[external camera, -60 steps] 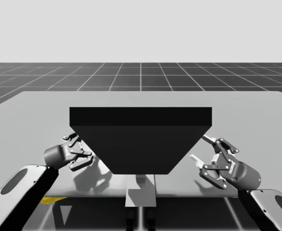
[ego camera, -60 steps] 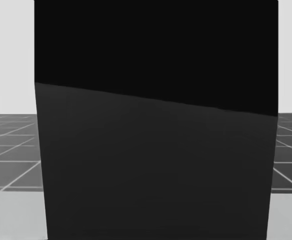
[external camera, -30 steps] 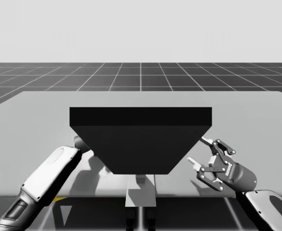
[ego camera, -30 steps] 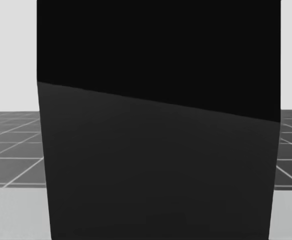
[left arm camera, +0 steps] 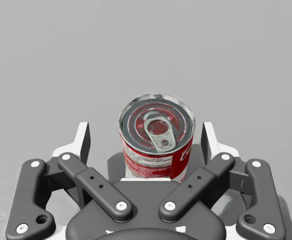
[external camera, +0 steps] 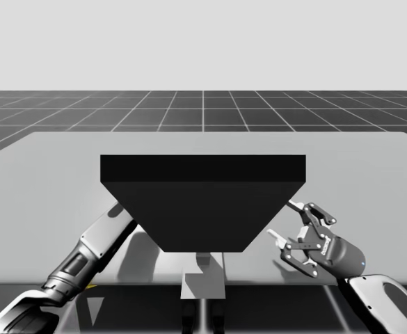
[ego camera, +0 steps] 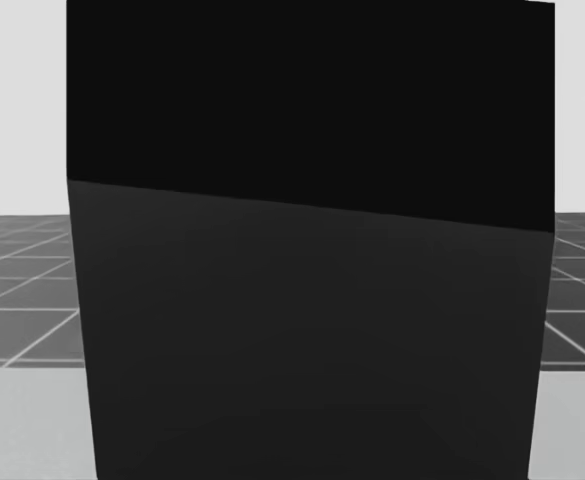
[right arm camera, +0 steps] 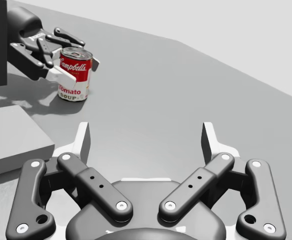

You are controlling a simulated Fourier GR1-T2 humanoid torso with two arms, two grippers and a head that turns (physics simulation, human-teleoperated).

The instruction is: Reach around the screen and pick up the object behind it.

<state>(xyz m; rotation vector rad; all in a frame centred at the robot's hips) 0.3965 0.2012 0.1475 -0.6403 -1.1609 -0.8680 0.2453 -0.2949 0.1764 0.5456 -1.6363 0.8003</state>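
At the table's near edge a small grey block [external camera: 203,268] sits under the dark screen [external camera: 203,202]. To its right my right gripper [external camera: 282,220] hovers over the bare grey table [external camera: 370,167] just beside the screen's right edge, its fingers spread wide with nothing between them. My left arm [external camera: 99,240] comes in from the lower left and passes behind the screen's left edge. In the left wrist view my left gripper [left arm camera: 146,142] is spread around a red and white can [left arm camera: 155,150], which stands upright on the table with its pull-tab lid up. The can is between the fingers, with a gap showing on at least one side. The right wrist view shows the same can well ahead, behind the screen, with the left gripper about it. The tabletop is smooth, plain grey and casts soft shadows. Beyond its far edge lies a dark floor [external camera: 203,108] crossed by pale grid lines, under a flat pale backdrop [external camera: 203,42].
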